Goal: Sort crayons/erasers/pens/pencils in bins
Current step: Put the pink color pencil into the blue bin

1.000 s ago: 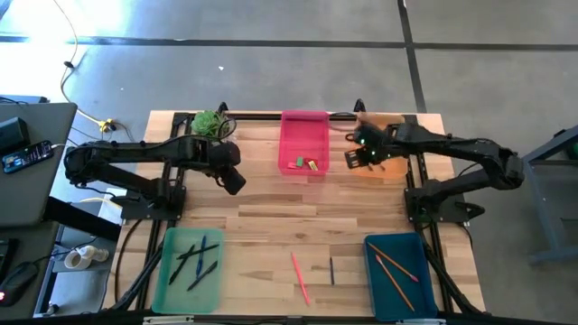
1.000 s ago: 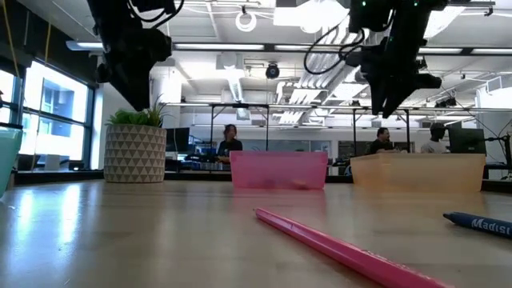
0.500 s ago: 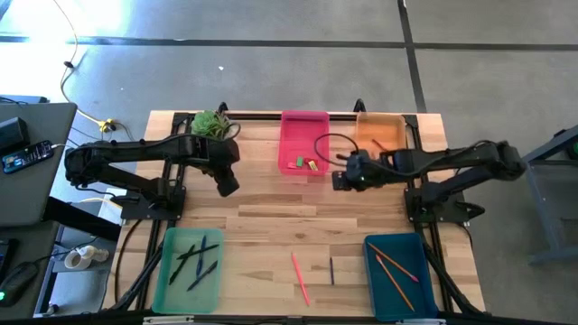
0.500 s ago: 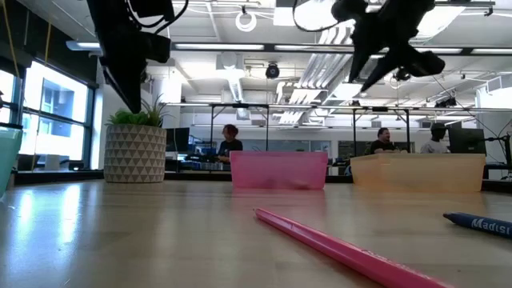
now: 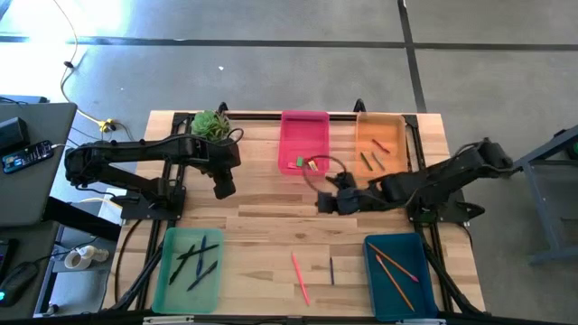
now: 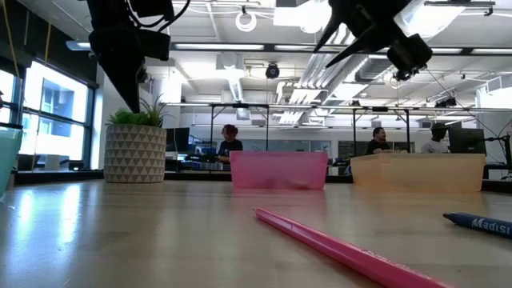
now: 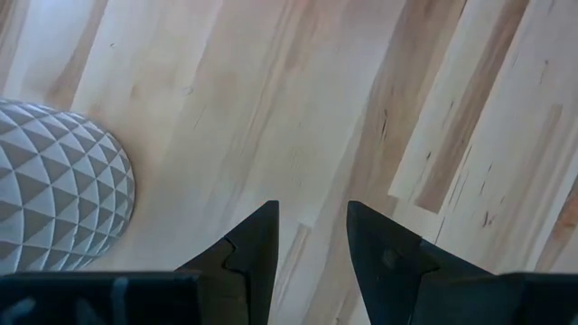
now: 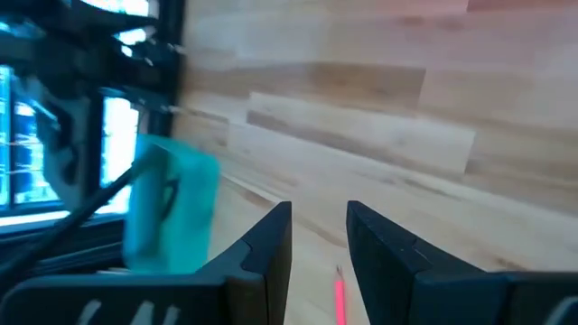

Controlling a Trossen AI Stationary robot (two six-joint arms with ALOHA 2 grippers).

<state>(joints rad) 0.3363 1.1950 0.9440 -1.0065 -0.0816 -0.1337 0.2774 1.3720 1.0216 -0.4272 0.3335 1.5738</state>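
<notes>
— So where's it at now?

— Mid-sort, I'd say. The right gripper (image 5: 321,202) hangs over the middle of the table (image 5: 262,194), just in front of the pink bin (image 5: 303,135), fingers a narrow gap apart with nothing between them. It looks set to go for what's loose.

— What's loose?

— One pink pencil (image 5: 300,277) and a dark pen (image 5: 331,270), side by side near the front edge, between the green bin (image 5: 165,271) and the teal bin (image 5: 377,271).

— And the left?

— The left gripper (image 5: 224,188) waits by the plant pot (image 5: 209,125) — slightly parted, empty.

— Next move?

— Probably down to the pencil, fingers across the shaft — then into the teal bin, where two other pencils (image 5: 396,267) lie.
</notes>
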